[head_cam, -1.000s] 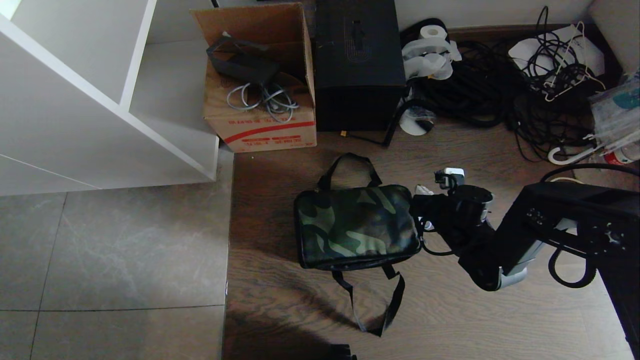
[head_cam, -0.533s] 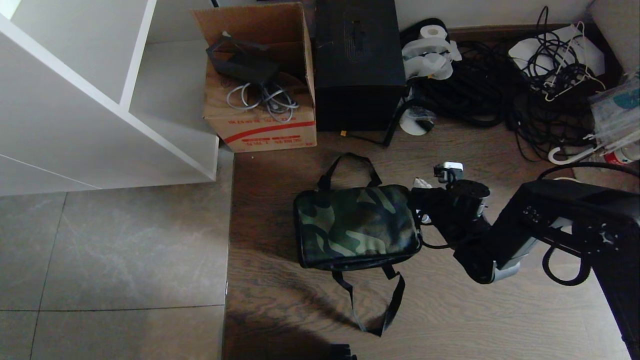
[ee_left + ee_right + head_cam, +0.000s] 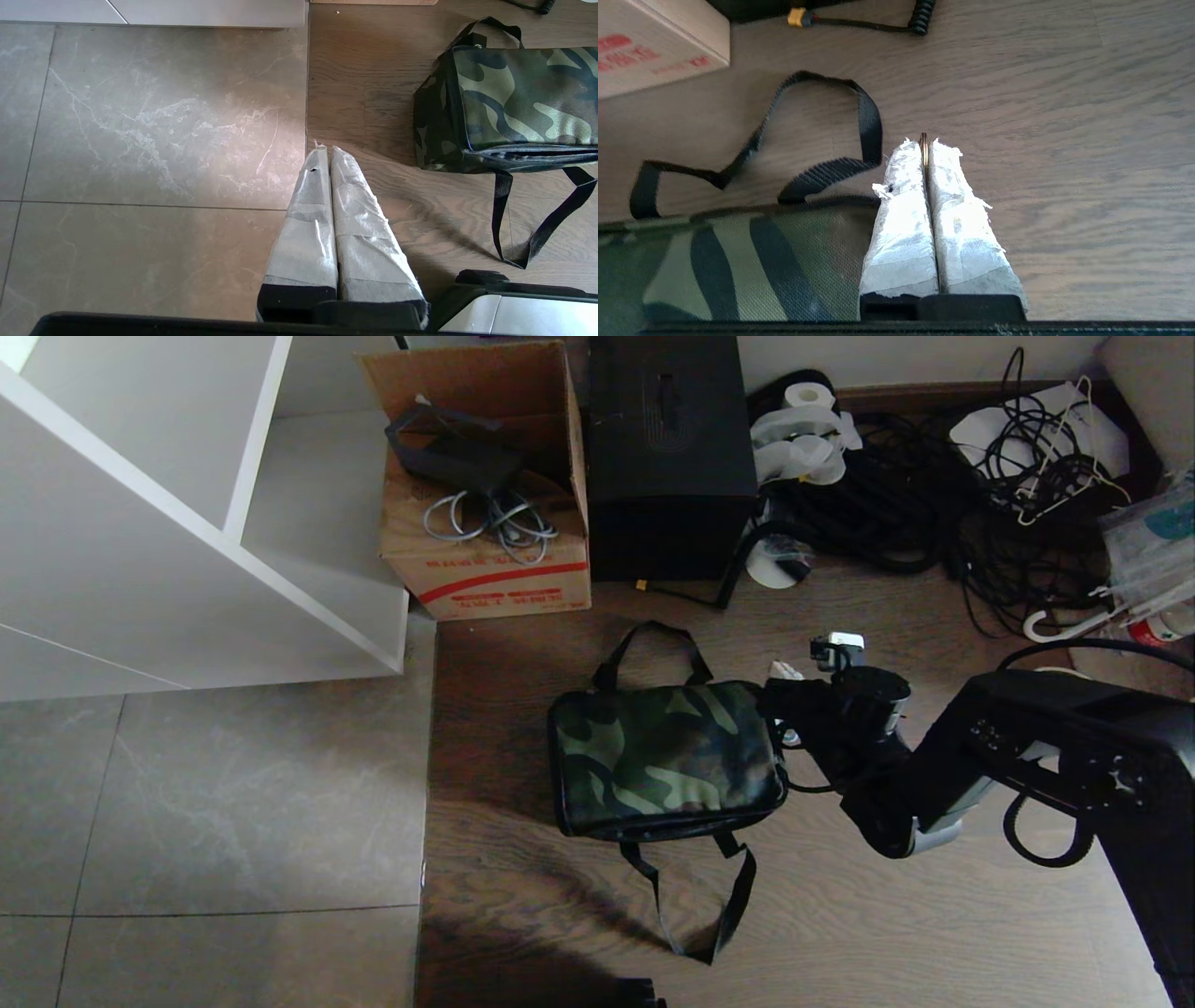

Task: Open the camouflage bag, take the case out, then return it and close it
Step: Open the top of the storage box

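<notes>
The camouflage bag (image 3: 667, 761) lies flat on the wooden floor, unzipped along the near side, with one black strap handle (image 3: 653, 649) on its far side and another on its near side. My right gripper (image 3: 782, 674) sits at the bag's far right corner. In the right wrist view its taped fingers (image 3: 903, 186) are shut on a thin brass-coloured metal ring (image 3: 923, 142) beside the bag (image 3: 714, 261). My left gripper (image 3: 325, 150) is shut and holds nothing, parked low over the floor to the left of the bag (image 3: 523, 102). The case is hidden.
A brown cardboard box (image 3: 485, 485) with cables and a tall black box (image 3: 667, 457) stand behind the bag. A tangle of black cables (image 3: 934, 504) and paper rolls (image 3: 803, 429) fills the far right. A white shelf unit (image 3: 187, 523) stands on the left, on grey tiles.
My right arm has shifted a little away from me and to the left along the bag's right end, still shut. The bag and the left gripper have stayed put.
</notes>
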### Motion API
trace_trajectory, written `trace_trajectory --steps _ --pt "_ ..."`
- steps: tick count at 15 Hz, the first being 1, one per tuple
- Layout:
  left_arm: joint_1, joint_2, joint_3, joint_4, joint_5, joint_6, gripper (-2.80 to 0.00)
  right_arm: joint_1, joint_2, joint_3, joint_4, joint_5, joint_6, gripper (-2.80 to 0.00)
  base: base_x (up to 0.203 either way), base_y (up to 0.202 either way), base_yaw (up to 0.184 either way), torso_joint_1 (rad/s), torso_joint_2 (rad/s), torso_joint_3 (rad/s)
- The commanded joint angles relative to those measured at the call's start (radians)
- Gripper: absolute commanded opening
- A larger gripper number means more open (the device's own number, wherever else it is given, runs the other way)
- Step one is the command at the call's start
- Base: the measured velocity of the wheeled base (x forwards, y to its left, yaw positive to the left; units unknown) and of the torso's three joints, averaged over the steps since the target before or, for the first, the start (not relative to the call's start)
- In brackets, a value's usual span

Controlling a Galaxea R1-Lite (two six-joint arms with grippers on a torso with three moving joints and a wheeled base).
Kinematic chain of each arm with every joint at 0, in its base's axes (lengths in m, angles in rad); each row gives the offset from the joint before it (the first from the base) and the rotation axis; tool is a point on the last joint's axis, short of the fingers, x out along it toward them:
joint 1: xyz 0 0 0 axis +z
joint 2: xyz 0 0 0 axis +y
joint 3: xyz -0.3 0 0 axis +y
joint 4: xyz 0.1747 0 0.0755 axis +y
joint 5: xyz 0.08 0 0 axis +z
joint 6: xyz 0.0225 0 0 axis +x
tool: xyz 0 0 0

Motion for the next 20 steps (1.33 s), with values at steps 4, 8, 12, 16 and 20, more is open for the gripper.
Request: trace_trajectory --steps 4,8,12,16,20 --pt "0.000 0.000 0.009 0.000 0.000 0.000 -2.80 0.001 0.019 -0.018 -0.009 0.001 -0.002 -2.80 0.000 0.000 0.000 0.000 0.00 0.000" --pt "0.000 0.000 0.009 0.000 0.000 0.000 -2.80 0.001 0.020 0.024 -0.011 0.000 -0.011 0.00 0.000 0.000 0.000 0.000 0.00 0.000" --pt "0.000 0.000 0.009 0.000 0.000 0.000 -2.80 0.001 0.019 0.032 -0.056 0.002 -0.011 0.00 0.000 0.000 0.000 0.000 0.00 0.000" --pt "0.000 0.000 0.009 0.000 0.000 0.000 -2.80 0.001 -0.017 0.158 -0.068 0.005 -0.009 0.00 0.000 0.000 0.000 0.000 0.00 0.000" --pt "0.000 0.000 0.009 0.000 0.000 0.000 -2.80 -0.003 -0.137 0.452 -0.086 0.029 0.011 0.00 0.000 0.000 0.000 0.000 0.00 0.000"
